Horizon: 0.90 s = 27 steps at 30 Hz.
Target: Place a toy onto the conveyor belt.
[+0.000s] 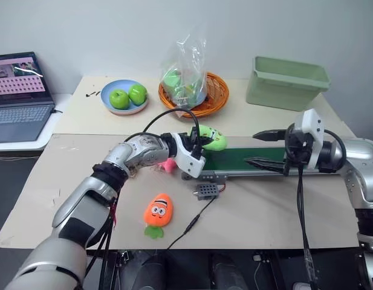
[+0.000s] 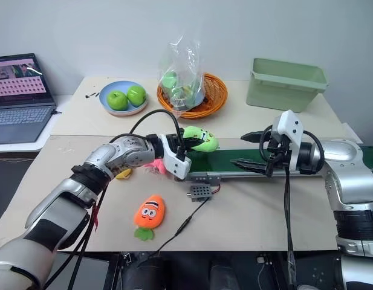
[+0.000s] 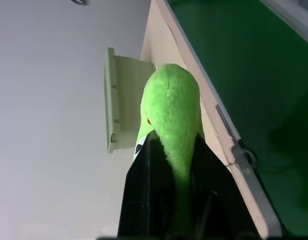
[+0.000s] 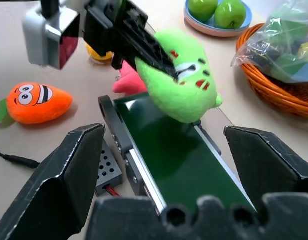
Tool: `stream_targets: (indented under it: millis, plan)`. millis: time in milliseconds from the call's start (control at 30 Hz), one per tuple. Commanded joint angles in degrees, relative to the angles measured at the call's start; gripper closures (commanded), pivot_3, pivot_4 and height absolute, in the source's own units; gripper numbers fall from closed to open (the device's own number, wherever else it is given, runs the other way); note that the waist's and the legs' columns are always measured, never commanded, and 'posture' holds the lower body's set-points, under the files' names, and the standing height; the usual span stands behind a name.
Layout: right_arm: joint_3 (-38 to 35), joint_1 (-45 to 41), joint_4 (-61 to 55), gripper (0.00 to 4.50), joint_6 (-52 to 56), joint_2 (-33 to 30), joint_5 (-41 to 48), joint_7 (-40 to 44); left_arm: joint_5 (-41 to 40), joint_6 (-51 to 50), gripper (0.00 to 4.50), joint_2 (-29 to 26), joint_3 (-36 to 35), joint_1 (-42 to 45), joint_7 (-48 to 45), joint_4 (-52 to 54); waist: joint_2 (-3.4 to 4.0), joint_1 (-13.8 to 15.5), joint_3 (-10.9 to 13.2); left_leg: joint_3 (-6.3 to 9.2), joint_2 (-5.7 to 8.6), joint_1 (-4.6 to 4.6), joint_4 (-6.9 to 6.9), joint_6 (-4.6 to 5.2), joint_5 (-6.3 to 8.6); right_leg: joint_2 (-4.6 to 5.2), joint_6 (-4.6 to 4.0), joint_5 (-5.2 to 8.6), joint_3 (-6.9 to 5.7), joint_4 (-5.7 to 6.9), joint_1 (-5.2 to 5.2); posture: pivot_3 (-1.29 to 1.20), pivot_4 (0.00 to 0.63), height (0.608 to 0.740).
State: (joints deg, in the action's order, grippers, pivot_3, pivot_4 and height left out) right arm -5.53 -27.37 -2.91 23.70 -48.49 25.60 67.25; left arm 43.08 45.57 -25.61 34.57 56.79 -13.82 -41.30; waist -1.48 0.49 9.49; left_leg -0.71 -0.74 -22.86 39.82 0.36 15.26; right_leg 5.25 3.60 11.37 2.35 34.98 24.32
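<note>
One toy [image 1: 211, 139] (gripped) over conveyor belt [image 1: 252, 160]

Yellow plush [image 2: 123, 174] mostly hidden behind left arm; laptop [image 1: 17, 96] cut by edge.

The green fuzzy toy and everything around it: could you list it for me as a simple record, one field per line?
toy: lime-green plush toy, held above the near end of the conveyor belt, not yet resting on it
left tool: left tool, shut on the toy
right tool: right tool, open, holding nothing, over the belt
on the table: orange plush, pink plush, yellow plush, small grey box
at the back: plate of green apples, orange basket holding a plastic bag, pale green bin
off to the side: laptop
</note>
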Motion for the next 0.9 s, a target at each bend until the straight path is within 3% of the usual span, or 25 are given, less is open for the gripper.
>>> stream_targets:
  millis: [33, 200, 433, 600, 767, 900]
  plan:
    - [-2.34, -0.27, -2.21, 0.0, 0.16, -1.2, 0.89, -0.79, 0.98, 1.09, 4.29, 0.41, 0.41, 0.42, 1.25, -1.6, 0.0, 0.01, 0.0, 0.0, 0.0, 0.0, 0.0, 0.0, 0.0, 0.0, 0.0, 0.0, 0.0, 0.0, 0.0, 0.0, 0.15, 0.74]
    - [-2.3, -0.4, -2.37, 0.0, 0.27, -1.65, 0.9, -0.95, -0.84, 0.72, 4.29, 1.2, -0.31, -0.63, -0.55, -3.39, 0.0, 0.14, 0.0, 0.0, 0.0, -0.02, 0.0, 0.0, 0.0, 0.01, 0.0, 0.0, 0.0, 0.03, 0.0, 0.0, 0.15, 0.74]
    - [-1.71, -0.99, -1.74, 0.0, -0.3, -1.97, 0.32, -1.07, -6.36, -1.96, 1.96, 1.48, -1.89, -2.15, -8.18, -2.41, 0.0, 0.11, 0.0, 0.0, 0.0, -0.01, 0.02, 0.0, 0.0, 0.01, 0.01, -0.01, -0.01, 0.04, 0.0, 0.0, 0.15, 0.74]
    - [-1.02, -1.62, -2.72, 0.0, -0.06, -2.51, 0.1, -0.77, -17.33, -9.56, 0.14, 1.77, -6.86, -2.86, -19.21, 6.71, 0.0, 0.02, 0.0, 0.01, -0.01, -0.02, 0.02, 0.0, 0.0, 0.0, 0.01, -0.01, 0.0, 0.07, 0.0, 0.0, 0.15, 0.74]
    - [-0.32, -2.67, -2.79, 0.0, -0.19, -3.03, -0.31, -0.39, -29.04, -23.19, 0.06, 1.41, -12.91, -4.31, -29.37, 18.05, 0.0, 0.0, 0.0, 0.03, -0.02, -0.03, 0.03, 0.0, 0.0, 0.0, 0.01, -0.01, -0.01, 0.09, 0.0, 0.0, 0.15, 0.74]
    - [-0.24, -3.99, -3.15, 0.0, 0.55, -3.42, 0.11, 0.32, -40.65, -40.86, 0.06, 0.06, -19.36, -6.42, -37.42, 26.41, 0.01, -0.48, -0.01, 0.04, -0.03, 0.0, 0.03, 0.0, 0.0, -0.01, 0.01, -0.01, 0.0, 0.11, 0.0, 0.0, 0.15, 0.74]
